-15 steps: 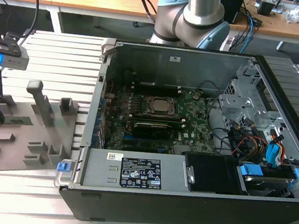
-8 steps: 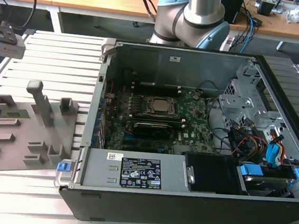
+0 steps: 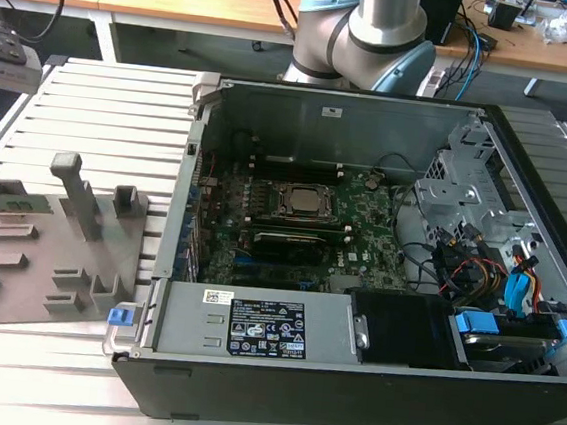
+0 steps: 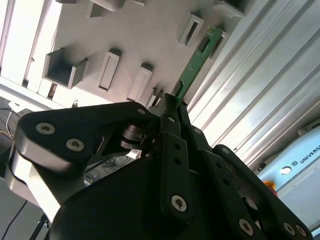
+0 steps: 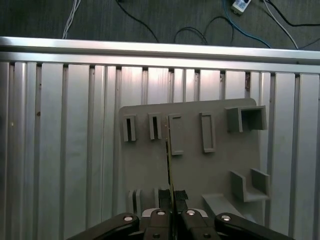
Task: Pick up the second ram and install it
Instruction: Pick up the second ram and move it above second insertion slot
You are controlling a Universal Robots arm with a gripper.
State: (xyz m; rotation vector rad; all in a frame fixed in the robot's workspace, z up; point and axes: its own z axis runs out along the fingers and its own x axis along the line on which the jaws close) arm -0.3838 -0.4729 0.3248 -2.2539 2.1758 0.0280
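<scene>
Black tool (image 4: 176, 102) fingers pinch one end of the second ram (image 4: 197, 55), the green stick jutting out above the grey holder plate (image 5: 200, 175) on the ribbed table (image 5: 60, 150). A white printed label (image 3: 265, 328) sits inside the open computer case (image 3: 345, 404).

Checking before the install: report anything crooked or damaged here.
Nothing stands out. The claw is shut on one end of the green memory stick, which runs straight out over the grey holder board.

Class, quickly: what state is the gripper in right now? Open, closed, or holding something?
Gripper: closed, holding the second ram by one end, over the grey holder plate.
</scene>
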